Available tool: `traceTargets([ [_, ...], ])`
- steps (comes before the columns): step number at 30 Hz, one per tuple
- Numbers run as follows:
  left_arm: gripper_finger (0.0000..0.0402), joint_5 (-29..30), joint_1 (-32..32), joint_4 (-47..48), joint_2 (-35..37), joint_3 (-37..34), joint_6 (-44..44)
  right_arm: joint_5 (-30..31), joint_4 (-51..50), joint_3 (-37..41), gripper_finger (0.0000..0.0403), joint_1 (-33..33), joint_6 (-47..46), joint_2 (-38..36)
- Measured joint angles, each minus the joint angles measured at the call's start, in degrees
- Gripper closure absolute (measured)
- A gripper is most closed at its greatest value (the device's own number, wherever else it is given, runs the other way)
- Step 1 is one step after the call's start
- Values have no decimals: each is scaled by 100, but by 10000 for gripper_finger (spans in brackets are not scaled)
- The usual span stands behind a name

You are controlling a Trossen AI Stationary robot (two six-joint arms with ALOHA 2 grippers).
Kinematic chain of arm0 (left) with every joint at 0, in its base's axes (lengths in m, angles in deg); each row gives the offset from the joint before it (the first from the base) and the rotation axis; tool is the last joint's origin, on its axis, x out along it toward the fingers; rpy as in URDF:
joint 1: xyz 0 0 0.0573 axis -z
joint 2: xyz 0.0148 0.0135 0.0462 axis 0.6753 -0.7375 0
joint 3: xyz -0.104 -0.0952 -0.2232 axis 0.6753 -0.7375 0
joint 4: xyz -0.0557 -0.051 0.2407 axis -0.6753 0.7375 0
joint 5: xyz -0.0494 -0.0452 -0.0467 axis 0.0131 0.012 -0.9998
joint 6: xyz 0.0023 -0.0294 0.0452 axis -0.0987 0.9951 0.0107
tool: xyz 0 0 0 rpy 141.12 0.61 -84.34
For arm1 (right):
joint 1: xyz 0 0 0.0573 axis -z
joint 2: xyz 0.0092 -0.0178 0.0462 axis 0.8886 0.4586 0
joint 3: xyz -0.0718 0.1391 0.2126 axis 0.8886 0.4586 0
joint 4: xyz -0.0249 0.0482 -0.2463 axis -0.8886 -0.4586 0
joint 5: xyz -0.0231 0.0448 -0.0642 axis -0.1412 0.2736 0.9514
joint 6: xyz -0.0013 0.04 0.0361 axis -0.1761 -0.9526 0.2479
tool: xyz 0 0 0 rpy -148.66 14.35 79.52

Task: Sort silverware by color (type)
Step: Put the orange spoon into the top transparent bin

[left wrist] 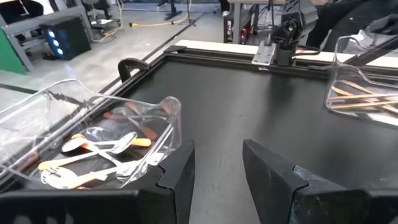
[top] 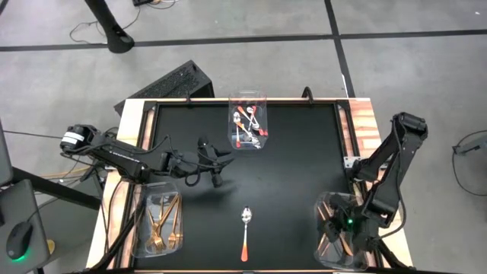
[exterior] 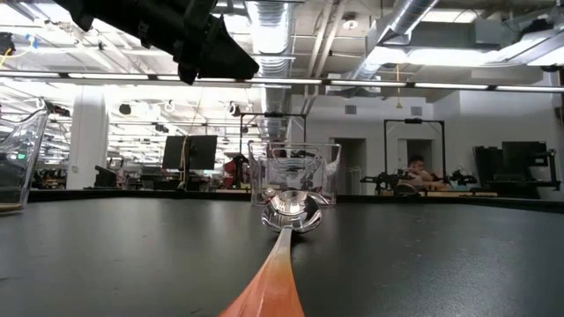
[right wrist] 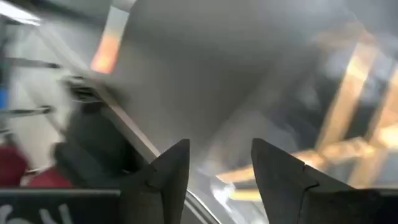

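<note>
One spoon [top: 245, 232] lies flat on the black table, near the front edge at the middle. Its silver bowl [exterior: 291, 211] points to the far side and its orange handle to the near side. My left gripper [top: 221, 164] hovers open above the table's left middle, with nothing between its fingers [left wrist: 217, 168]. Over the near right bin of copper knives [top: 341, 242], my right gripper [top: 342, 230] is open and empty [right wrist: 221, 168]. The knives [right wrist: 348, 124] show blurred beneath it.
A clear bin of spoons [top: 248, 122] stands at the far middle edge, and it also shows in the left wrist view as the spoon bin [left wrist: 93, 143]. A clear bin of gold forks [top: 160, 221] stands near left. A raised rim [top: 346, 129] frames the table. A black box lies beyond the far left corner.
</note>
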Motion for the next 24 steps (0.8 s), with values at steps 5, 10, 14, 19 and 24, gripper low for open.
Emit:
traceTargets([
  [5,278,-79,38,4,0,0,97,1030,739,-201,209,478,2148,-111],
  [10,278,-95,171,7,0,0,127,1933,1118,-211,214,1356,4633,-35],
  [14,278,-90,358,288,121,0,298,1610,1279,-196,215,2447,5492,273],
  [19,278,455,716,1139,444,2,642,293,2385,-198,215,3589,6763,948],
  [24,278,1193,1099,1874,608,2,1086,-857,3417,-200,215,4330,7553,1739],
])
